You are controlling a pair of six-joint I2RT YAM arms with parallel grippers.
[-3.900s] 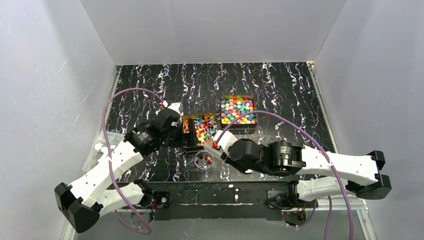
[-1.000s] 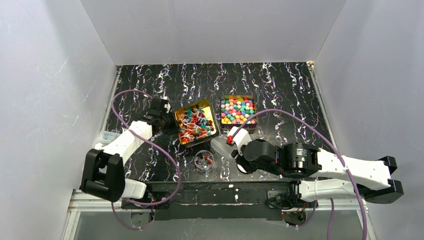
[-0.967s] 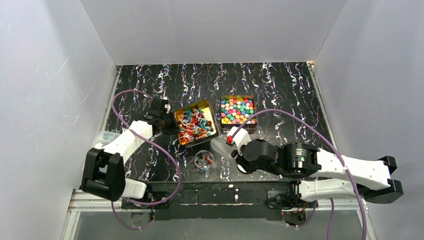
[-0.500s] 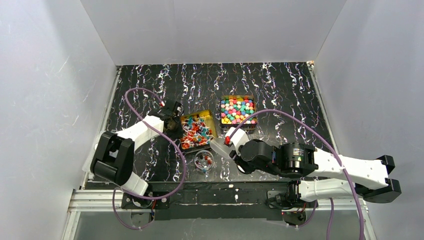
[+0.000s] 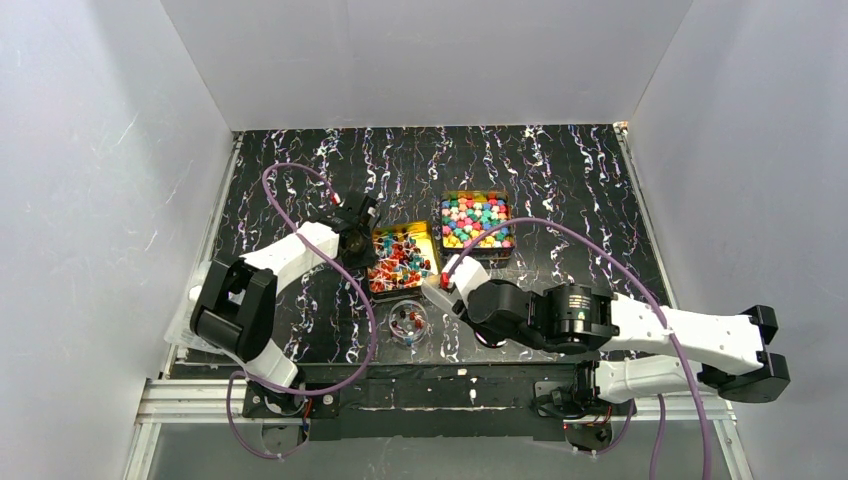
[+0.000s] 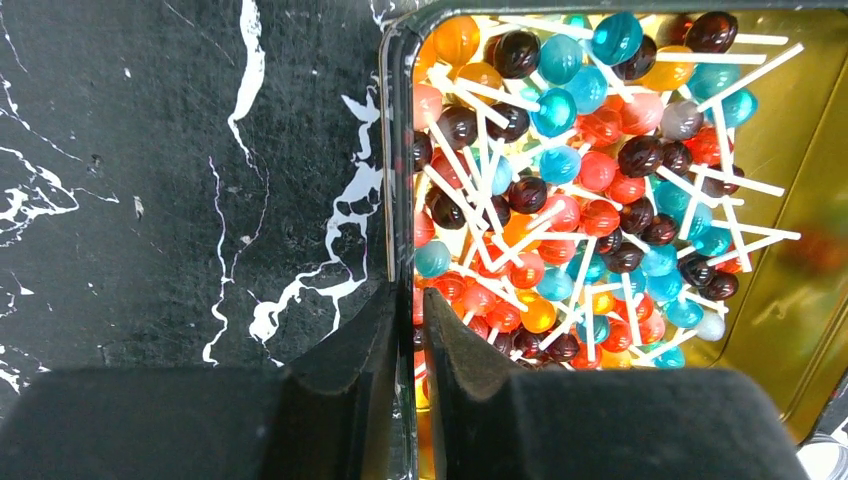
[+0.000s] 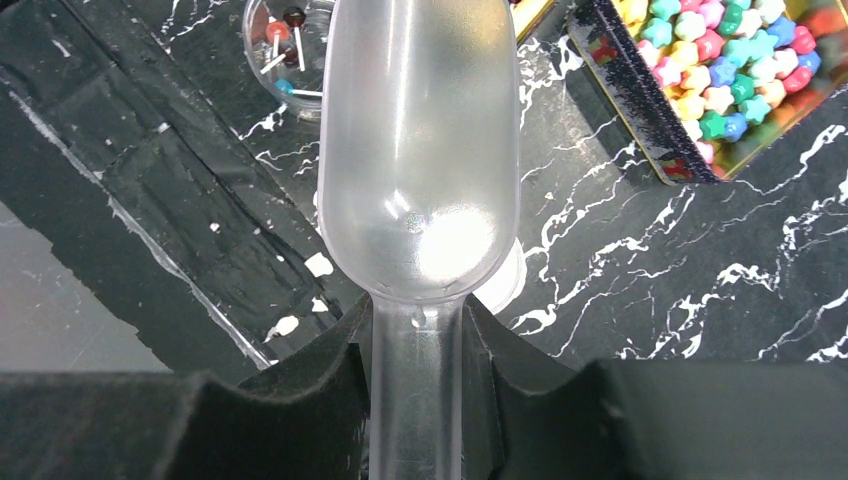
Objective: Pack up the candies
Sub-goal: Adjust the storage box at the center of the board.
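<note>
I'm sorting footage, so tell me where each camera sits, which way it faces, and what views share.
Top external: fixed above and behind the bases, looking down on the black marbled table; both white arms show.
Left wrist: rides the left arm, looking down past the left gripper, closed astride the wall of the square gold tin of lollipops.
Right wrist: rides the right arm, looking down past the right gripper clamping the clear plastic scoop.
Shared: top and right wrist show the small clear round cup.

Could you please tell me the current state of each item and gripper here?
lollipop tin, open, lollipops piled inside.
candy tin, open, full of candies.
clear cup, open, few lollipops inside.
scoop, empty.
left gripper, clamped on lollipop tin's wall.
right gripper, shut on scoop's handle.
</note>
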